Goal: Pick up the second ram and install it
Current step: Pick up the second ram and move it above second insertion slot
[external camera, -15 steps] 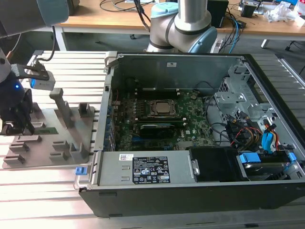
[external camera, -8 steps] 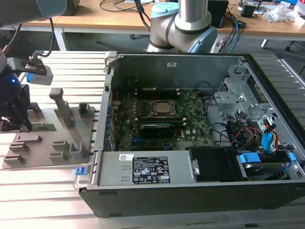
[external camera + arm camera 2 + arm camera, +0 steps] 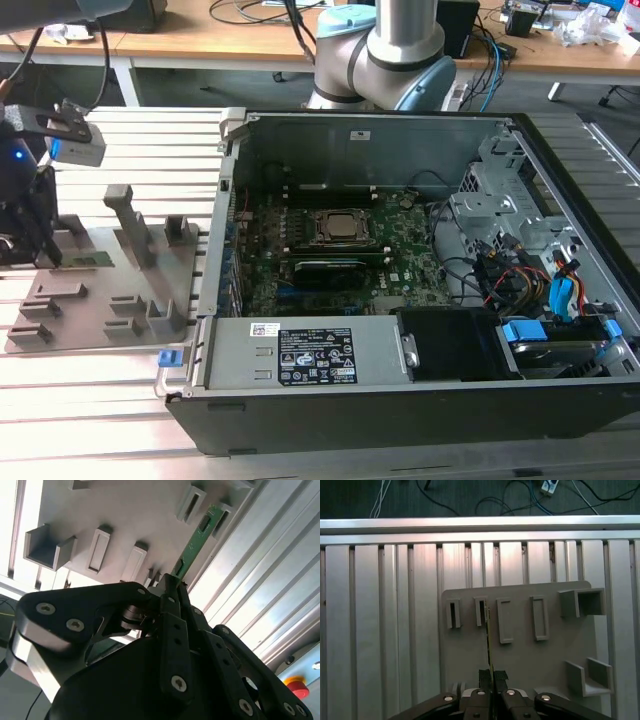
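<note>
Gripping second ram point(image 3: 194, 544) by near end, gripper point(image 3: 172, 582) jaws narrow, pinched on board faces. Ram seen edge-on in first wrist view point(image 3: 488, 645), over grey holder tray point(image 3: 530, 665), far end at slot pocket point(image 3: 481, 611). Gripper point(image 3: 48, 252) at exterior view's left, well apart from open computer case point(image 3: 380, 135).

Exterior high; wrist views near plate point(image 3: 520, 650)

No print is legible on the power supply label point(image 3: 318, 362) or the white sticker point(image 3: 358, 133) on the case wall point(image 3: 430, 140).
</note>
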`<state>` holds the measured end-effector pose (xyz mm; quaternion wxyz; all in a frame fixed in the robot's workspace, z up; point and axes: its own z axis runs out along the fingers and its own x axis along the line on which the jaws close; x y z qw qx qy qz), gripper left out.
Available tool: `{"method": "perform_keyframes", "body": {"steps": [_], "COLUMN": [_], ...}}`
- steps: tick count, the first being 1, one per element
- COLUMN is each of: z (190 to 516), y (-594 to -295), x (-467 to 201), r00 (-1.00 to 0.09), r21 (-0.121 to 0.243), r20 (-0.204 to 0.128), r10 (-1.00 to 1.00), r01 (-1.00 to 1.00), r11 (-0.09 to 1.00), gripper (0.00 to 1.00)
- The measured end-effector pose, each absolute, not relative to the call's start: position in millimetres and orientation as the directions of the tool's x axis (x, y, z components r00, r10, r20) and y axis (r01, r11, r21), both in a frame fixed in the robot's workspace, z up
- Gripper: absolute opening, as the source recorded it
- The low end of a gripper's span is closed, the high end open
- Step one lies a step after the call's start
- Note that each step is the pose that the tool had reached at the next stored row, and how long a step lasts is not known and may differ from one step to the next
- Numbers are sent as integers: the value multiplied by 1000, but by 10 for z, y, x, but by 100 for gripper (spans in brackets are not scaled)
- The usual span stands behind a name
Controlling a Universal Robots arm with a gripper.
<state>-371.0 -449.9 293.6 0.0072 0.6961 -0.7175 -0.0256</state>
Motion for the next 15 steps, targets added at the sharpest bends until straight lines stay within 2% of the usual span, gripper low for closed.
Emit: {"method": "perform_keyframes", "body": {"steps": [15], "z": [3294], "y": [-4499], "x": [-3710], "r00": [-31], "r21": [47], "r20": [-25], "r10": [-999], "r01": [-998], "r11": [30], "gripper": [14]}}
